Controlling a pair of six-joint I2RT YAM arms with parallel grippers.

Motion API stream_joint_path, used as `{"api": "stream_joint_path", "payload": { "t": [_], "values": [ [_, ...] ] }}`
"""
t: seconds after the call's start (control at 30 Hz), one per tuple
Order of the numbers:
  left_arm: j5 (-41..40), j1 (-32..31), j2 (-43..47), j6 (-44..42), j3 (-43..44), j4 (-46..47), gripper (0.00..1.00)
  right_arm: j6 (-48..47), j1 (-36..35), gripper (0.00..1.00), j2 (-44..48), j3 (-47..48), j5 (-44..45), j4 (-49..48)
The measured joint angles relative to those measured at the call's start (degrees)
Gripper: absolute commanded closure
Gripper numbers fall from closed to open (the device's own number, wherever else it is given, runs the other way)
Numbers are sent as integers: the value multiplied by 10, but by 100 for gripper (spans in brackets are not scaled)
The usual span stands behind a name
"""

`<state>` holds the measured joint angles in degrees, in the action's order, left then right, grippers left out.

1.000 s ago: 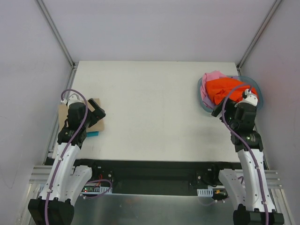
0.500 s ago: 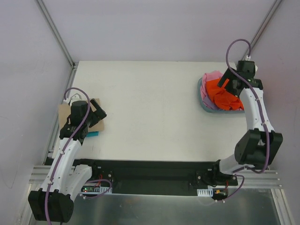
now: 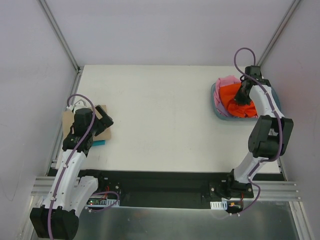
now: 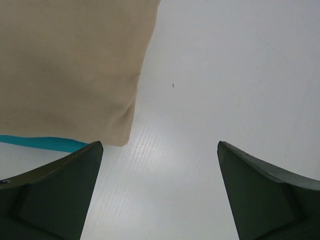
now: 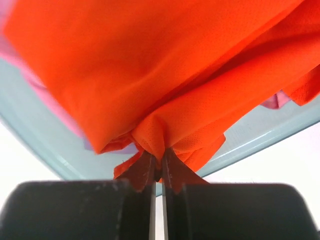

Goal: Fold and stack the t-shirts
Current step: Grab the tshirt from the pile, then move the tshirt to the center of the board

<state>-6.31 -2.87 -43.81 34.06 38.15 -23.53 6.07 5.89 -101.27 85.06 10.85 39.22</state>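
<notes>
Pinching the orange t-shirt (image 5: pixel 150 75) between right fingers (image 5: pixel 141 175).

No text, label, brand or number can be read in any of the views, honestly. The orange t-shirt (image 5: pixel 150 75) is plain cloth up close and the tan sheet (image 4: pixel 65 65) looks blank. The small white part (image 3: pixel 218 205) on the frame is too tiny to make out.
</notes>
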Motion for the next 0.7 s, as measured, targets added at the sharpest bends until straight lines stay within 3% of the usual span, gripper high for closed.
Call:
{"api": "stream_joint_path", "payload": {
  "t": [0.13, 0.27, 0.47, 0.7],
  "values": [
    [4, 0, 8, 0, 0, 0, 1, -28, -2, 100, 42, 32, -33, -2],
    [15, 0, 11, 1, 0, 0, 1, -63, -26, 99, 144, 65, -92, -20],
    [32, 0, 11, 7, 0, 0, 1, -101, -174, 99, 285, 196, -190, -54],
    [48, 0, 35, 22, 0, -2, 1, -59, -264, 99, 283, 330, -346, -131]
  ]
}}
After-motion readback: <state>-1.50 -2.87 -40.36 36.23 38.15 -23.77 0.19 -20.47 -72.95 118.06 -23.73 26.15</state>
